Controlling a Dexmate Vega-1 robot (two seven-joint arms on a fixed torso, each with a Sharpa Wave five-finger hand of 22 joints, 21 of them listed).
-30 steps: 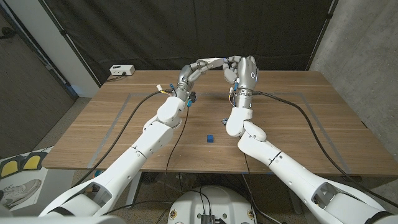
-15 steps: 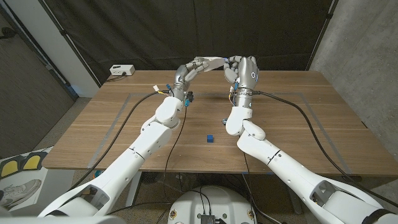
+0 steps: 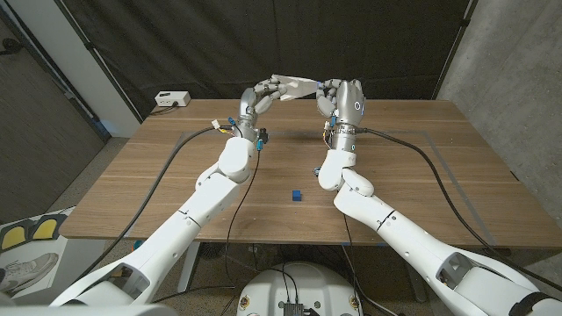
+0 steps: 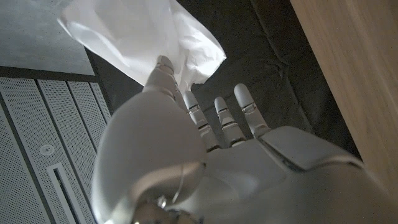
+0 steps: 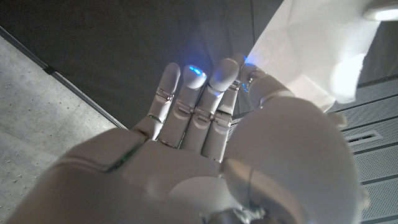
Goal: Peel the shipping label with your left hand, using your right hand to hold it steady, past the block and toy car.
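Above the bench's far edge: both hands are raised and meet over the middle, the label point(image 3: 294, 85) stretched between them.
Label: a white sheet, thin and creased, held in the air clear of the bench point(image 3: 413, 167); in the left wrist view point(image 4: 134, 40) it looks crumpled and bright against the dark curtain.
Left hand point(image 3: 263, 90): pinches the label's one end between thumb and a finger; the other fingers point(image 4: 224, 115) reach out straight, side by side.
Right hand point(image 3: 338, 96): holds the label's other end at the thumb side; its fingers point(image 5: 186, 93) are bent in and close together.
Block point(image 3: 298, 194): small, blue, on the bench near the front, between the two forearms, well apart from the label.
White box point(image 3: 172, 99): at the far left corner.
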